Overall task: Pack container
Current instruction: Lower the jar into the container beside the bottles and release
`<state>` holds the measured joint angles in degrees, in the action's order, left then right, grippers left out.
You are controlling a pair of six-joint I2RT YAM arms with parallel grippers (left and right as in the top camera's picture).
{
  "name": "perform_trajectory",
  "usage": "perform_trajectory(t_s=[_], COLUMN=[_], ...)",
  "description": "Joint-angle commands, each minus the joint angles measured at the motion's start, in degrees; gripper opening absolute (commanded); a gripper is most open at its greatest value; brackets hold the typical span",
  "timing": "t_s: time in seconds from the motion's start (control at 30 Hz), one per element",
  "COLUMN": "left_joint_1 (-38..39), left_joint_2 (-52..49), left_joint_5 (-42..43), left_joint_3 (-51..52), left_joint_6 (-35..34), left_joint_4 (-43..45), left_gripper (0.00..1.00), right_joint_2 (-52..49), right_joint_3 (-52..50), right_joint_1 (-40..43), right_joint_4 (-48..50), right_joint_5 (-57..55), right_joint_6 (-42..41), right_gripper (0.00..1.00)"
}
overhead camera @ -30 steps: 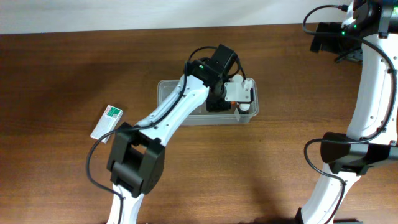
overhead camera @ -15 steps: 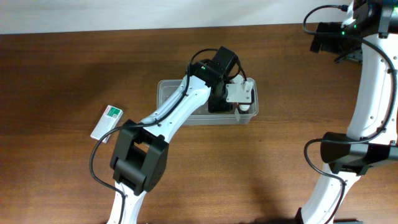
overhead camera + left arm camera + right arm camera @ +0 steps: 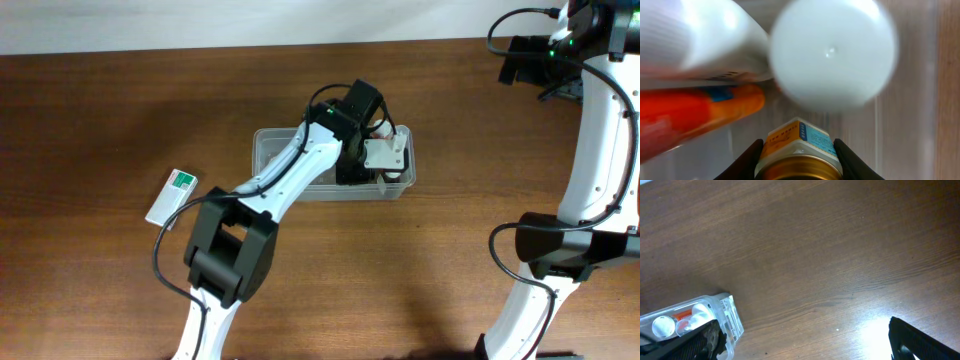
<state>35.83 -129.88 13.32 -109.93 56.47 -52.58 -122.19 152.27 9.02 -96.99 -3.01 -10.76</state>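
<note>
The container is a clear plastic bin at the middle of the table; it also shows in the right wrist view. My left gripper reaches down into its right half. In the left wrist view it is shut on a gold-capped bottle with an orange and blue label. Inside the bin lie a white round-ended bottle and an orange-labelled one. My right gripper is open and empty, held high at the back right.
A small white-and-green box lies on the wooden table to the left of the bin. The right arm comes in from the bottom edge, right of centre.
My left gripper has shifted slightly down inside the bin with the bottle in it. The right arm has not moved.
</note>
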Motion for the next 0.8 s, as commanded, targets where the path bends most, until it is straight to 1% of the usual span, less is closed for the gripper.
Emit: perform_trajectory(t_s=[0.0,0.4,0.43,0.5,0.7,0.73,0.77], left_joint_1=[0.2,0.2,0.2,0.2,0.2,0.2,0.2], left_joint_2=[-1.1,-1.4,-1.4,-1.4,-1.4,-1.4,-1.4], left_joint_5=[1.5,1.5,1.5,1.5,1.5,1.5,1.5], left_joint_3=[0.1,0.1,0.1,0.1,0.1,0.1,0.1], left_joint_6=[1.1,1.1,1.1,1.1,1.1,1.1,1.1], left_joint_4=[0.5,1.6,1.6,1.6,1.6,1.6,1.6], left_gripper=[0.16,0.17,0.22,0.27,0.29,0.33,0.34], right_joint_2=[0.3,0.3,0.3,0.3,0.3,0.3,0.3], right_joint_3=[1.1,1.1,1.1,1.1,1.1,1.1,1.1], right_joint_1=[0.0,0.0,0.0,0.0,0.0,0.0,0.0], right_joint_4=[-0.3,-0.3,-0.3,-0.3,-0.3,-0.3,-0.3], right_joint_5=[-0.3,-0.3,-0.3,-0.3,-0.3,-0.3,-0.3], right_joint_6=[-0.5,-0.5,-0.5,-0.5,-0.5,-0.5,-0.5], right_gripper=[0.98,0.98,0.98,0.98,0.98,0.98,0.98])
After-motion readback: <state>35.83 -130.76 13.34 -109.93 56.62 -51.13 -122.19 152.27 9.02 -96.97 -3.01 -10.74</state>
